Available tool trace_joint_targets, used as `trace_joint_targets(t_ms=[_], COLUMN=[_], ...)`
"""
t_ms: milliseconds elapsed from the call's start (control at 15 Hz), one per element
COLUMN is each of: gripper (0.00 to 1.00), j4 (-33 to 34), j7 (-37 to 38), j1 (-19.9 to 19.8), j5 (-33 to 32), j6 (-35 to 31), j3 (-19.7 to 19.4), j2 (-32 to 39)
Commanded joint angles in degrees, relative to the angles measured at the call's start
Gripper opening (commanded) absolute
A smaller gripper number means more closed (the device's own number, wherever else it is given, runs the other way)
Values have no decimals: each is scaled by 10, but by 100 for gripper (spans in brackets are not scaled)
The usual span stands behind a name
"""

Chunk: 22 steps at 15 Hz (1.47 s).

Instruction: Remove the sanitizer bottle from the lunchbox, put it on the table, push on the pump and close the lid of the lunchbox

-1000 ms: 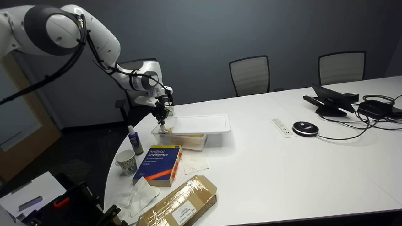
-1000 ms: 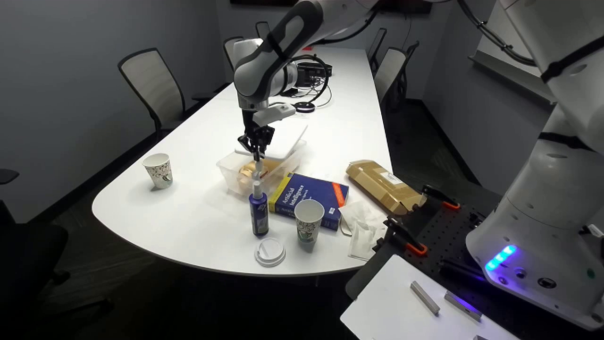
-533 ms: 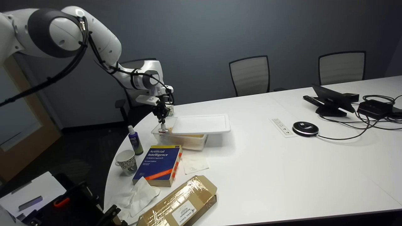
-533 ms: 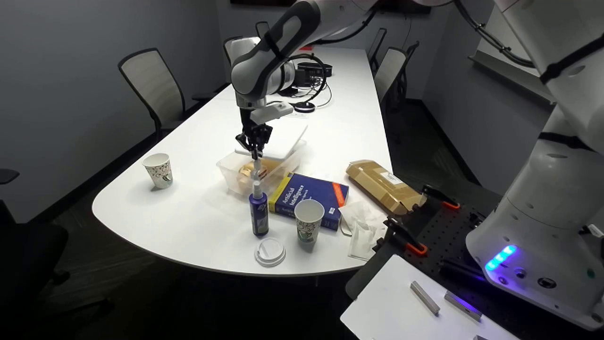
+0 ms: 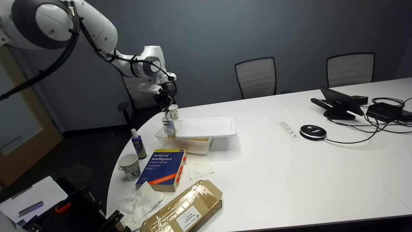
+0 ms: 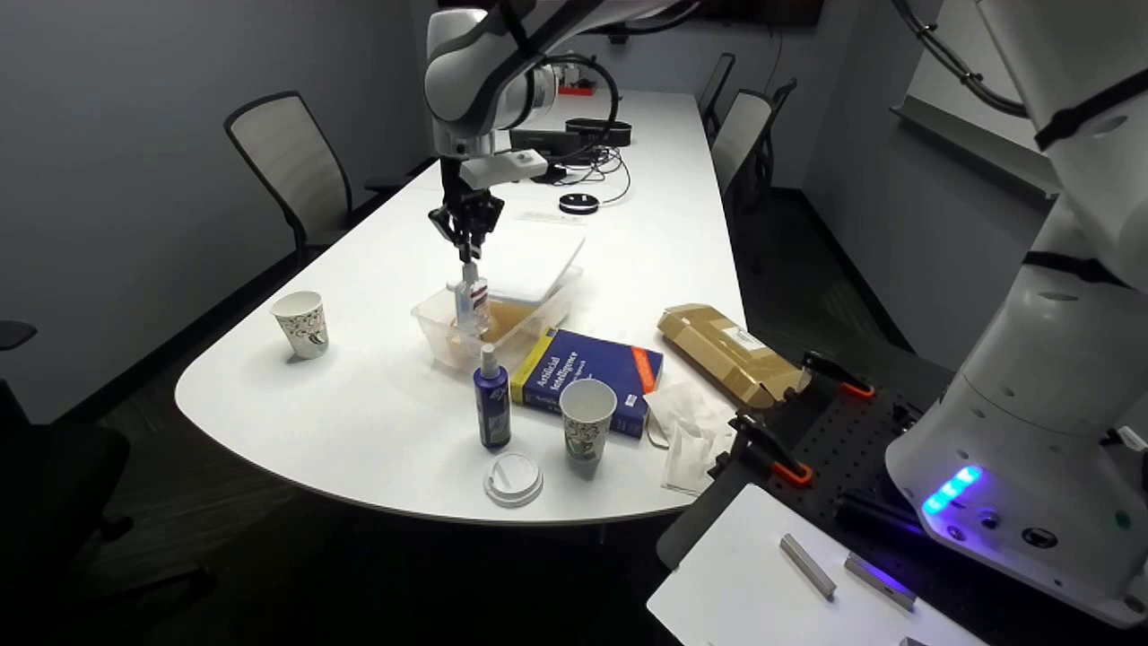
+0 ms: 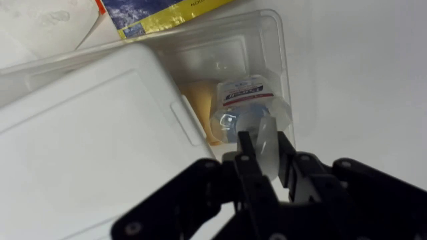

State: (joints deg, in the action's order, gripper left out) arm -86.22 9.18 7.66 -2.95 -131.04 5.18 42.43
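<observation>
Pinching the sanitizer bottle (image 6: 472, 307) by its pump (image 7: 269, 143): the tool (image 7: 264, 140) is gripping it with one finger on each side. Bottle is hanging directly below the tool, roughly upright, over the uncovered end of the lunchbox (image 5: 196, 146). Can't tell if its bottom is clearing the rim. Lid (image 7: 100, 150) is lying askew across the rest of the lunchbox, just to one side of the tool.

Handling, my guess: bottle is weighing fairly little, maybe with gel shifting inside; its walls are looking stiff, not fragile. Pump is looking narrow and smooth, so it's likely giving a slippery, swing-prone hold, and it may be twisting or squirting under squeeze. I'd be favouring the neck just under the pump, or the sides of the body if regripping on the table (image 6: 359, 413).

Arm (image 5: 99, 33) is standing extended far out from its base (image 6: 1004, 431), sloping to a near-vertical end, so the tool is pointing at the lunchbox from above. Next step is probably needing more height, then a slow sideways carry, away from the lid, to the table on the tool's other side. Pump press and lid closing are waiting.
</observation>
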Motion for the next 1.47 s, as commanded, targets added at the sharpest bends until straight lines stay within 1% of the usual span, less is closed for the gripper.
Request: trace_joint_targets(t_ms=[0, 200, 333, 533, 733, 933, 1067, 1267, 1400], gripper=[5, 5, 5, 5, 5, 5, 5, 5, 5], j4=[-34, -62, -96, -165, -233, -296, -331, -368, -379], j7=[7, 22, 57, 114, 150, 175, 188, 217, 233], j1=[7, 5, 3, -9, -32, -59, -73, -82, -81], j5=[11, 10, 6, 3, -2, -4, -7, -21, -21], j6=[11, 4, -1, -9, -21, -37, -61, -138, -180], j3=[-10, -19, -37, -66, -95, -117, -128, -143, -149], j2=[-74, -132, -180, -252, -302, -325, -325, -308, -286])
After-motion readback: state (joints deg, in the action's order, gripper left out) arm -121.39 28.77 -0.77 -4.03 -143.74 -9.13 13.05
